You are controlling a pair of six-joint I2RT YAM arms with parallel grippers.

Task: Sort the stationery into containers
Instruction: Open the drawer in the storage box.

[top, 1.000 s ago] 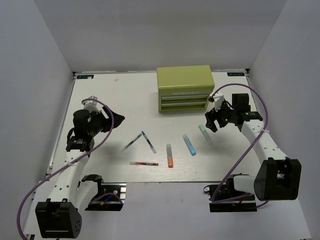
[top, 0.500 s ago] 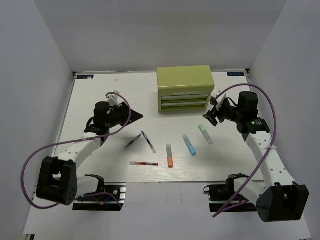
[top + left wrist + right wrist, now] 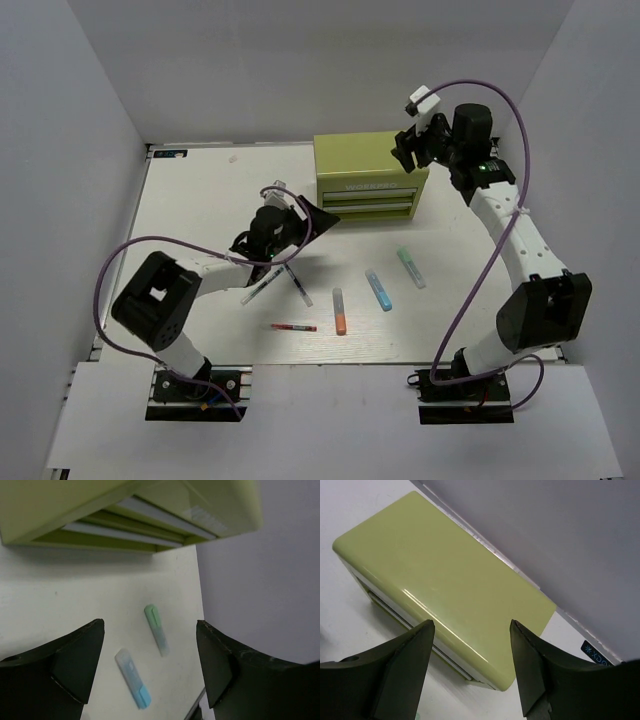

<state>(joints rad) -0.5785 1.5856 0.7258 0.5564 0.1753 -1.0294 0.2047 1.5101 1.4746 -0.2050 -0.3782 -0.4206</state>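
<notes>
The six sticks of stationery all lay loose on the white worktop (image 3: 195, 200), in front of the olive-green box-shaped metal mini cabinet (image 3: 369, 160). None was inside it. Its two shallow front drawers looked pushed in.

The mint green short marker (image 3: 411, 268) lay closest to the cabinet's right end. The blue short marker (image 3: 378, 289) was just to its left, and the orange short marker (image 3: 340, 311) lay further left and nearer the arm bases. The two dark-and-white thin pens (image 3: 297, 284) (image 3: 262, 285) lay close together with their far ends nearly meeting, under the left arm's forearm. The red-white thin pen (image 3: 288, 327) lay crosswise, left of the orange marker.

The left gripper (image 3: 318, 213) hung just beside the cabinet's front left lower corner, well apart from every pen. Its fingers were spread wide with nothing between them (its wrist camera showed the drawer fronts above, and the mint green and blue markers on the worktop beyond the gap).

The right gripper (image 3: 408, 152) hovered above the cabinet's right end. Its fingers were also apart and empty, and its wrist camera looked down on the cabinet's top. It touched neither the cabinet nor any stationery.
</notes>
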